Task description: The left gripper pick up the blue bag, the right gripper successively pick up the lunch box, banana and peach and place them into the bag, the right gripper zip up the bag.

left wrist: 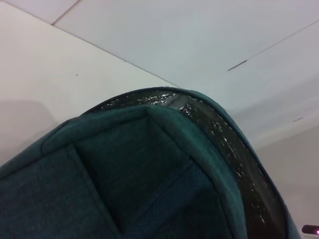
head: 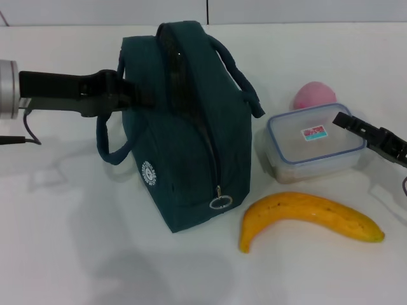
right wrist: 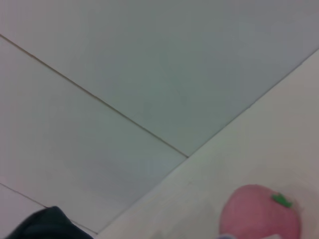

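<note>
My left arm reaches in level from my left side, its silver wrist at the edge of the head view, and my left gripper (head: 130, 95) meets the upper flank of the blue bag (head: 191, 127). My fingertips sit against the fabric beside one padded handle, but they merge with the dark cloth and I cannot tell whether they are clamped on anything. The bag stands upright just past those fingertips, its zipper strip running over the top and down the near end to a metal ring pull (head: 220, 203), with a round white logo (head: 148, 172) on the side facing me.

My right gripper (head: 356, 124) comes in low from my right, tips over the far right corner of the lunch box (head: 316, 143). Whether its fingers are spread or closed I cannot tell. The box lies flat with its blue-rimmed lid on. The peach (head: 313, 95) sits just beyond the box, farther from my right fingertips, and the banana (head: 308, 216) lies on my side of the box, near it.

Everything rests on a plain white table (head: 76, 241), with a pale panelled wall (head: 254, 9) behind.

My left wrist view shows teal cloth, a glossy dark strip and pale wall; my right wrist view catches the peach and wall, no fingers.
</note>
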Robot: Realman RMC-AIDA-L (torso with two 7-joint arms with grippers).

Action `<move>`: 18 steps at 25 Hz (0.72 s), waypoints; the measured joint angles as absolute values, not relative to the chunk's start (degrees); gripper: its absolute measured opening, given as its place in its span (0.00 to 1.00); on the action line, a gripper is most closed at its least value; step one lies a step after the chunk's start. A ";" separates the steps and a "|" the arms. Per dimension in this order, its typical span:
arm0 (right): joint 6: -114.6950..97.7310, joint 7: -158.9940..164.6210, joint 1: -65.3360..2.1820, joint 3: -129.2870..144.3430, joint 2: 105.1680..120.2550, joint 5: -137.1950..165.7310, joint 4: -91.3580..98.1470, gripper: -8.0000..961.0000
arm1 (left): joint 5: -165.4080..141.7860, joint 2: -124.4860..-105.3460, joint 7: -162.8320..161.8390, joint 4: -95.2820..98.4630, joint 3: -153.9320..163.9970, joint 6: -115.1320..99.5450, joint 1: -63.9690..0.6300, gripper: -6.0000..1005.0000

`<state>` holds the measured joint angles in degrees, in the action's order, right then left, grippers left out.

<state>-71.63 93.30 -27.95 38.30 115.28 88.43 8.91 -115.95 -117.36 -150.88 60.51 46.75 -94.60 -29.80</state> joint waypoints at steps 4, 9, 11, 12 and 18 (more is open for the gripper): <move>-73.66 94.28 -27.95 38.19 115.30 88.39 8.88 0.86 | -116.08 -117.39 -150.51 60.34 46.76 -94.19 -29.65 0.04; -76.21 95.90 -27.79 38.04 115.32 88.25 8.95 0.85 | -116.09 -117.02 -150.39 59.08 46.76 -93.96 -29.88 0.04; -77.36 96.96 -27.77 38.00 115.30 88.18 9.10 0.85 | -116.10 -117.00 -150.33 59.00 46.76 -93.95 -29.94 0.04; -77.85 97.41 -27.77 37.99 115.28 88.09 9.19 0.84 | -116.09 -116.99 -150.32 58.98 46.76 -93.95 -29.95 0.04; -79.20 99.12 -27.87 37.96 115.22 87.14 9.19 0.84 | -115.79 -116.98 -149.89 58.97 46.76 -93.95 -30.05 0.04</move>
<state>-79.20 99.12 -27.87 37.96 115.22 87.14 9.19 -115.79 -116.98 -149.89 58.97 46.76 -93.95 -30.05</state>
